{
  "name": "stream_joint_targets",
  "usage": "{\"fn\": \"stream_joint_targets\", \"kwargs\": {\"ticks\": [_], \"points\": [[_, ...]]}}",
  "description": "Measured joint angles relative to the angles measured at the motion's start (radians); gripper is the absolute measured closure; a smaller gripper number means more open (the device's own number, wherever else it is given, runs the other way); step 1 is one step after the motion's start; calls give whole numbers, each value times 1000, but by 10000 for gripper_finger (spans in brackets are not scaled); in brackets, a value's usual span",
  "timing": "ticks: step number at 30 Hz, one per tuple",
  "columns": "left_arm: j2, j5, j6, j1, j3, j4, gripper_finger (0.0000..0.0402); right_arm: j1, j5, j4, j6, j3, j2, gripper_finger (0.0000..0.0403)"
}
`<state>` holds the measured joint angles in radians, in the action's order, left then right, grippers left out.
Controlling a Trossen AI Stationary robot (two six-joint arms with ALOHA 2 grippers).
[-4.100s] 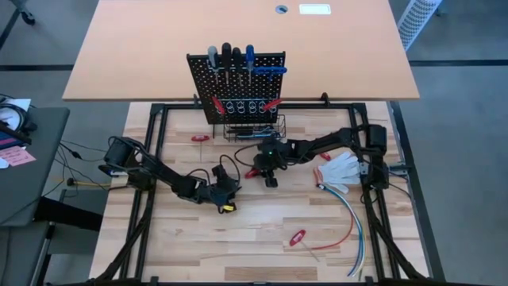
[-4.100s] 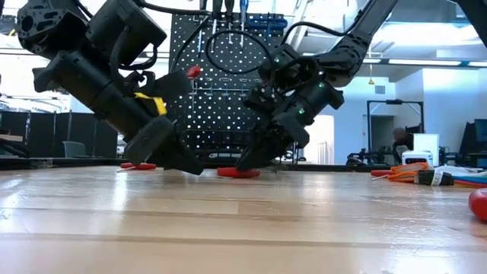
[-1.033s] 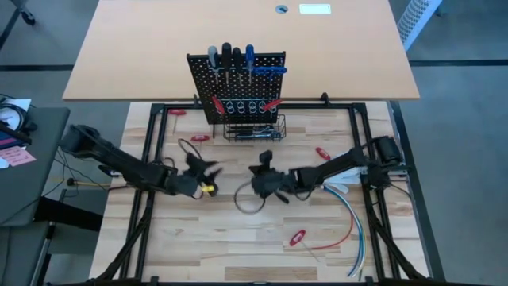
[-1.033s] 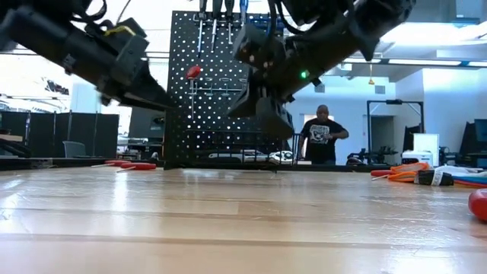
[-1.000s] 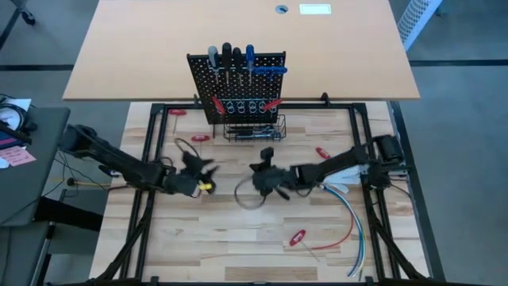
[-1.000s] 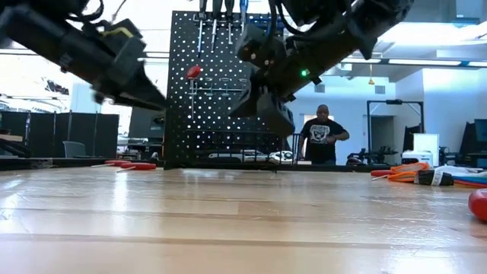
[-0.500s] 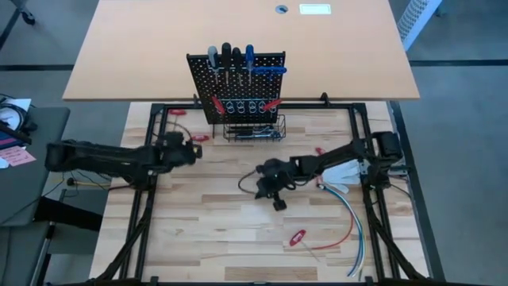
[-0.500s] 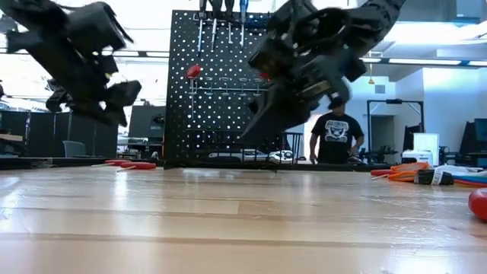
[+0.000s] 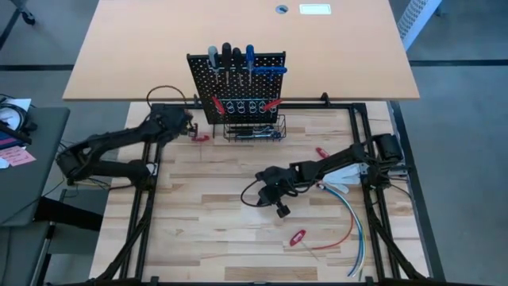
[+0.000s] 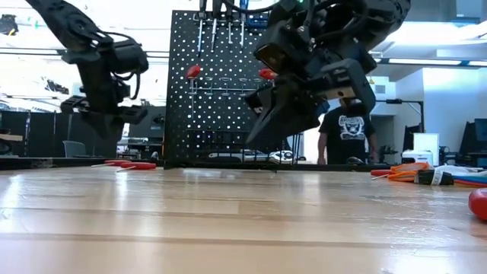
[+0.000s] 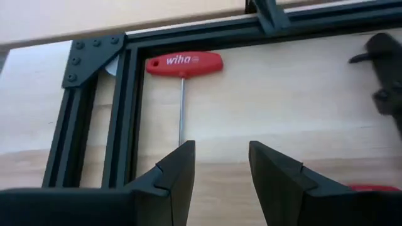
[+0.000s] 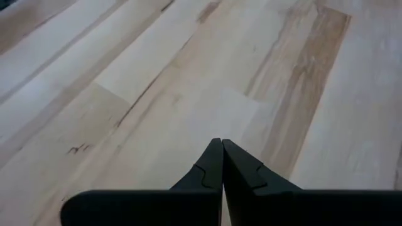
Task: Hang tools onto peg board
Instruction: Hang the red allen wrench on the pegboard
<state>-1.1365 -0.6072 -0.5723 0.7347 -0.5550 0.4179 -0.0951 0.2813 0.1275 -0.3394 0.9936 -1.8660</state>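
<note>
The black peg board (image 9: 236,87) stands at the table's far middle, with screwdrivers hung along its top, red-handled tools by the ring holders and a wire basket (image 9: 254,131) at its base. A red T-handle hex key (image 11: 184,63) lies flat on the table by the far left frame corner. My left gripper (image 11: 220,154) is open and empty just on the near side of its shaft (image 11: 181,116); it also shows in the high view (image 9: 181,125). My right gripper (image 12: 221,157) is shut and empty above bare wood at mid-table (image 9: 268,189).
Red-handled tools lie left of the basket (image 9: 198,137), right of mid-table (image 9: 321,152) and near the front (image 9: 298,237). Red, blue and white cables (image 9: 353,218) and a white cloth (image 9: 343,168) lie at the right. A person (image 10: 354,129) stands in the room behind.
My left gripper has swung from mid-table toward the far left corner and now faces the red T-handle hex key. My right gripper has stayed near mid-table, shifted a little toward the near edge and turned.
</note>
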Motion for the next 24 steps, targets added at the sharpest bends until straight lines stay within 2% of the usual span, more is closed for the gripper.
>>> {"fn": "stream_joint_targets", "kwargs": {"ticks": [5, 10, 16, 24], "points": [[-94, 84, 105, 126, -48, -12, 258, 0, -1, -3, 0, 0, 0, 393], [-175, 139, 133, 153, -87, -15, 258, 5, -1, -5, -2, 0, 0, 393], [-309, 142, 131, 179, -145, -1, 258, 13, -3, -10, -1, 0, 0, 393], [-512, 126, 133, 215, -278, 107, 258, 11, -3, -19, 1, 0, 0, 393]]}}
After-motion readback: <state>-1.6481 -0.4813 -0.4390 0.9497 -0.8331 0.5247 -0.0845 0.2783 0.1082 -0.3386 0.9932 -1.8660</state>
